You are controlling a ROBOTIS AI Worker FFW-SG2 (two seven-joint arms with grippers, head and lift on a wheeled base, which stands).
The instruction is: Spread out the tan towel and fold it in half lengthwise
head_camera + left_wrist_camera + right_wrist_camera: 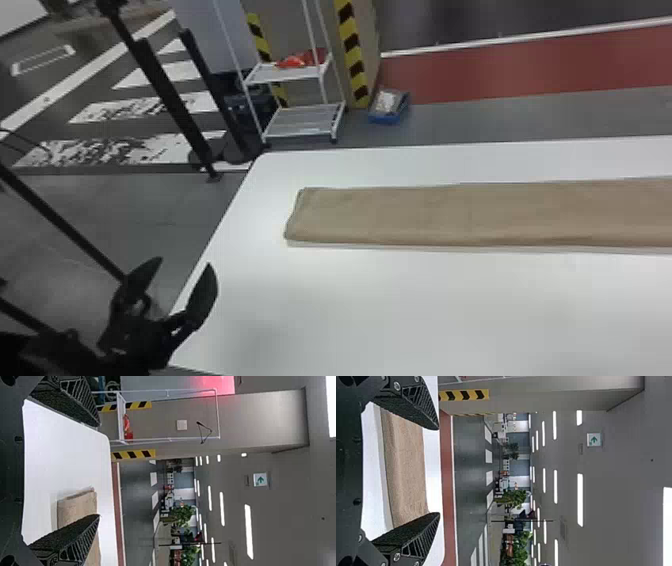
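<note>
Tan towel (450, 215) lies as a long, flat, folded strip across the white tabletop (450, 310), its short end inside the tabletop's left edge, bare surface along both long sides. The left tool (184, 262), fingers spread, hangs by that edge, apart from the towel; the right tool (438, 471) gapes too.

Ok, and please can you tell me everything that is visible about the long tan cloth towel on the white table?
The long tan cloth towel looks soft and matte. It lies flat in a narrow, layered strip across the white smooth table, fairly straight, with slight creases. Its left end is a bit slanted, and in the head view it runs past the right edge. Only the table visibly touches it.
</note>
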